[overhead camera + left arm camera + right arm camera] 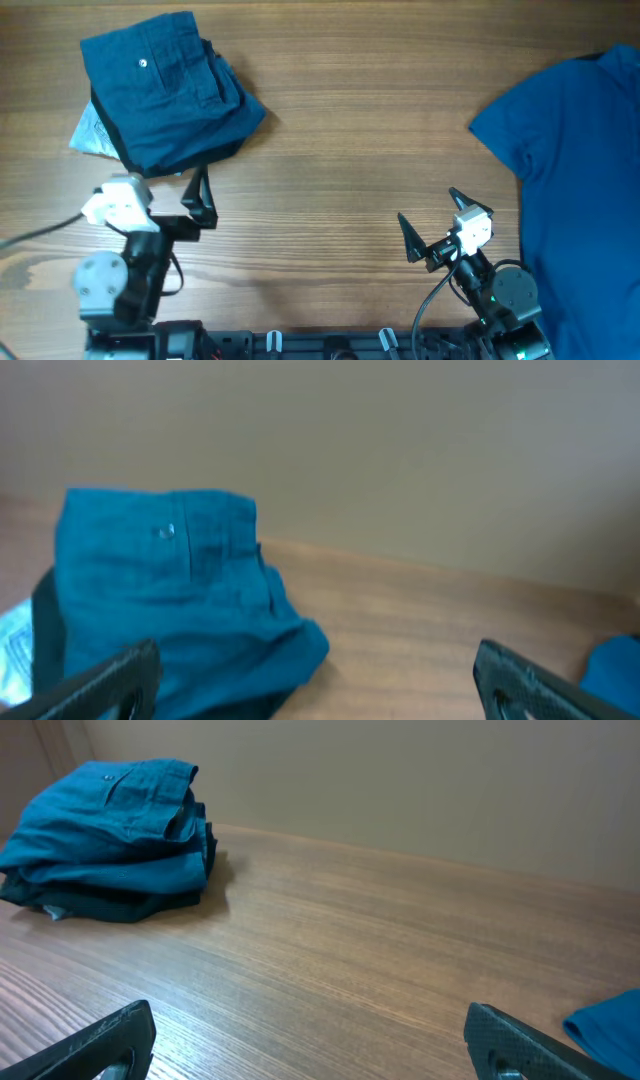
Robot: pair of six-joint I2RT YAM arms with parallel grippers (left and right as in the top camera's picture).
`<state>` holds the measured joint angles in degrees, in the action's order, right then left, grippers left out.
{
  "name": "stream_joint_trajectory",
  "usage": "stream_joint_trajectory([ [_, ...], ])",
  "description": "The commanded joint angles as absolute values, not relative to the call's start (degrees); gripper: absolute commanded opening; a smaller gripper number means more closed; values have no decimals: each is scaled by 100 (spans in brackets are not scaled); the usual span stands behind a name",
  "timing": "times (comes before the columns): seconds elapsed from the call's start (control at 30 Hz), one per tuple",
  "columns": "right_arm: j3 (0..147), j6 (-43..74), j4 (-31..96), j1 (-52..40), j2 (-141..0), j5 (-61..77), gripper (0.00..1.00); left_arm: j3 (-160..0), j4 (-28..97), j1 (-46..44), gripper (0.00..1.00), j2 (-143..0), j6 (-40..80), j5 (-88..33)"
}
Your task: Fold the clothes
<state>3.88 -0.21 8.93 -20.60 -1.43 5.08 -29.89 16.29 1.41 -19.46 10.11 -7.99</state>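
The dark teal-blue shorts (pixel 160 90) lie folded in a compact stack at the table's far left, the small pale button facing up. They also show in the left wrist view (pixel 160 580) and, far off, in the right wrist view (pixel 110 815). My left gripper (pixel 170 195) is open and empty just in front of the stack's near edge, its fingers (pixel 320 680) spread wide. My right gripper (pixel 428 207) is open and empty over bare wood at front right, far from the shorts; its fingers (pixel 310 1040) hold nothing.
A black garment (pixel 112 135) and a light-blue one lie under the shorts. A large royal-blue shirt (pixel 580 150) covers the table's right side. Bare wooden tabletop (pixel 340 150) lies between them.
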Motion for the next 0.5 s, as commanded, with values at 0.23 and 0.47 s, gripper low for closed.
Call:
stream_joint_trajectory([
  [0.23, 401, 36, 875, -2038, -97, 558, 99, -915, 919, 495, 100, -25, 941, -1046],
  [0.47, 401, 36, 873, -2038, -97, 558, 99, -180, 491, 473, 100, -14, 943, -1223],
])
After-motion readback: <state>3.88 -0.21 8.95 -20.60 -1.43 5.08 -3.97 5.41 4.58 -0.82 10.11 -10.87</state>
